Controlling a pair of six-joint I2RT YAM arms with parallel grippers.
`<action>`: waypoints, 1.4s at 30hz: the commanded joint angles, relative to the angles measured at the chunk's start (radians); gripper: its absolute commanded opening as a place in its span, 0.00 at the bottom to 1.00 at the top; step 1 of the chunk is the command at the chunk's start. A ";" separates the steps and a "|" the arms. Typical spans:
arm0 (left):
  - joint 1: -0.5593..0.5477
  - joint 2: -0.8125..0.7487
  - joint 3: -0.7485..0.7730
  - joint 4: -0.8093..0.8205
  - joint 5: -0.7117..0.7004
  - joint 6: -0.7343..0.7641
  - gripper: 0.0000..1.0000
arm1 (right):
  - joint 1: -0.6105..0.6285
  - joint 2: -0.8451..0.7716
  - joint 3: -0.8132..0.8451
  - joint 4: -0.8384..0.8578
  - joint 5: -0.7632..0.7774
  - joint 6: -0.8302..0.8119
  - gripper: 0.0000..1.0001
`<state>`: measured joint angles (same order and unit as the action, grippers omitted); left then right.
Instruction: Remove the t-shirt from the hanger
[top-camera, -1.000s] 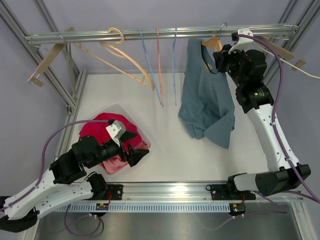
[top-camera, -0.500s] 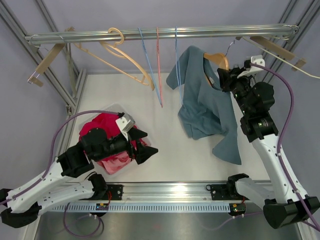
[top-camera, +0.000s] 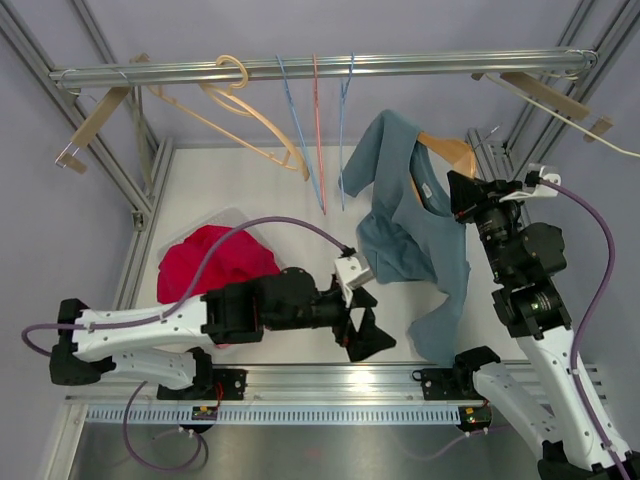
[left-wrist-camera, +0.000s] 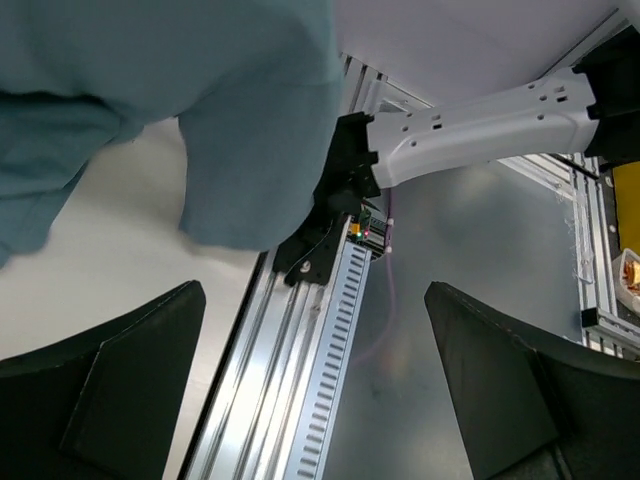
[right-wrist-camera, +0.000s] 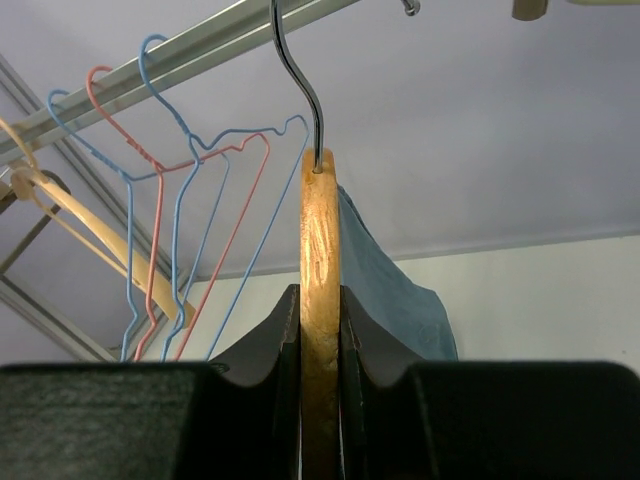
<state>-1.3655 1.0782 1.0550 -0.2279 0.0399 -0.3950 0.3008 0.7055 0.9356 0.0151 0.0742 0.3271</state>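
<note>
Currently clamping the pale wooden hanger (right-wrist-camera: 320, 240) firmly between the fingers (right-wrist-camera: 262, 350) of the right gripper (right-wrist-camera: 320, 340), clear of the silver metal rail (top-camera: 300, 67) (steel hook (right-wrist-camera: 318, 125) free in the air). Carrying the blue-grey fabric t-shirt (top-camera: 405, 235) draped over that hanger, hem dangling above the white surface (top-camera: 250, 185). Holding the left gripper (top-camera: 368, 322) low beside that hem, near the front frame (top-camera: 330, 375), black fingers (left-wrist-camera: 130, 370) spread wide apart.

t-shirt (top-camera: 402, 235) beside left tool (top-camera: 366, 325), wire hangers (top-camera: 318, 130) behind
</note>
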 joint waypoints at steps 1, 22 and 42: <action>-0.064 0.134 0.108 0.133 -0.123 0.030 0.99 | 0.014 -0.046 0.058 0.022 0.119 0.075 0.00; -0.138 0.588 0.525 0.162 -0.259 0.048 0.90 | 0.014 -0.132 0.177 -0.132 0.000 0.125 0.00; -0.185 0.556 0.396 0.197 -0.057 0.042 0.00 | 0.014 0.012 0.176 0.029 0.036 0.096 0.00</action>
<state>-1.5196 1.6909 1.5192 -0.0799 -0.0818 -0.3584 0.3061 0.6708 1.0630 -0.1379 0.0677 0.4370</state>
